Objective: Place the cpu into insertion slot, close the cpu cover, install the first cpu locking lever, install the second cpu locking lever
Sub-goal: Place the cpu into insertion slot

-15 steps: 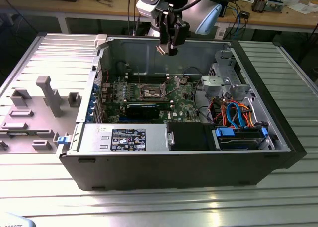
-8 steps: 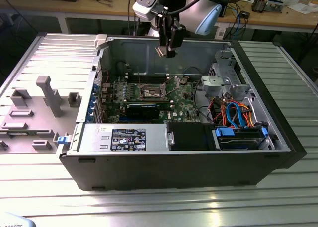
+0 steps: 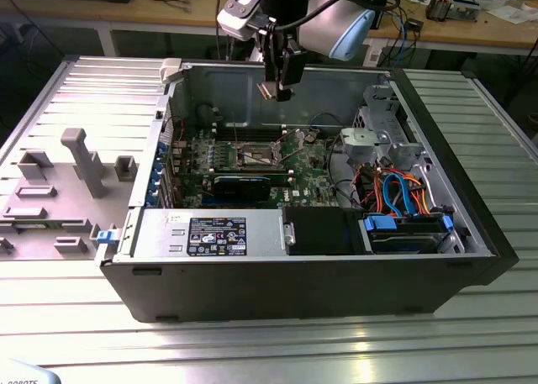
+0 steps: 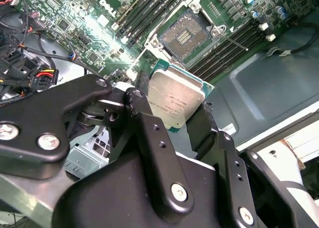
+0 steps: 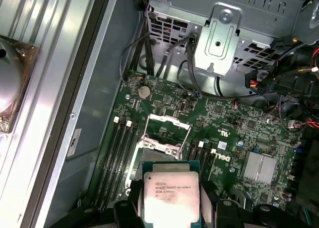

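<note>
My gripper (image 3: 276, 88) hangs above the open computer case, shut on the cpu (image 3: 268, 90). In both wrist views the cpu (image 4: 174, 101) (image 5: 171, 195) is a flat square chip with a silver-grey top, clamped at two opposite edges by black fingers (image 4: 144, 113). It is held in the air, apart from the board. Below lies the insertion slot (image 4: 185, 36) (image 3: 256, 155), a dark square with a silvery rim, uncovered. In the first wrist view the cpu cover (image 5: 168, 128) stands swung up at the slot's (image 5: 157, 155) far side. A thin lever rod (image 4: 238, 42) sticks out beside the slot.
Long memory slots (image 4: 144, 13) flank the socket. A long black card (image 3: 239, 185) lies in front of it, a metal drive cage (image 3: 378, 136) and coloured cables (image 3: 395, 191) at the exterior view's right. A power supply (image 3: 210, 233) fills the front. A grey fixture (image 3: 76, 161) stands outside the case.
</note>
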You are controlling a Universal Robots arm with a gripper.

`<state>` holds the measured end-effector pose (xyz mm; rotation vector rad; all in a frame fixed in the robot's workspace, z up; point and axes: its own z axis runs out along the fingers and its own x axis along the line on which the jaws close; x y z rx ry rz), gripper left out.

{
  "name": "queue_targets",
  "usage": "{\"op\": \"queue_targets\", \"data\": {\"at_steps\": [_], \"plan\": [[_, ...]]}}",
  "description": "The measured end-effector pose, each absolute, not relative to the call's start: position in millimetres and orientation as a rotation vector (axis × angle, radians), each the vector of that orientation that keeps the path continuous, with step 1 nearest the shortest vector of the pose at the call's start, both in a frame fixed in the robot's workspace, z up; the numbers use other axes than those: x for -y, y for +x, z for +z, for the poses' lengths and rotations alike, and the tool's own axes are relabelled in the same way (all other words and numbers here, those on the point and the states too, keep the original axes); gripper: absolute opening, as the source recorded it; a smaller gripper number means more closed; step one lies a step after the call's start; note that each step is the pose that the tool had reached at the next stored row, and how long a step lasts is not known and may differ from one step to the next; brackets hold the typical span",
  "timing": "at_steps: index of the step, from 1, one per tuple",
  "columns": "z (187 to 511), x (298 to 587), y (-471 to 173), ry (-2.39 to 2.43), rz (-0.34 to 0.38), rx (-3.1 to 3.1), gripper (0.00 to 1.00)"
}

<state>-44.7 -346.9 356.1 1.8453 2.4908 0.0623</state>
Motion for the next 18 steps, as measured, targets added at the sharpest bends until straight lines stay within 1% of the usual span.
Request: {"op": "queue_targets", "data": {"at_steps": [18], "plan": [[352.5,346.1,-47.7,1.916,0.063,-2.432,0.54]]}}
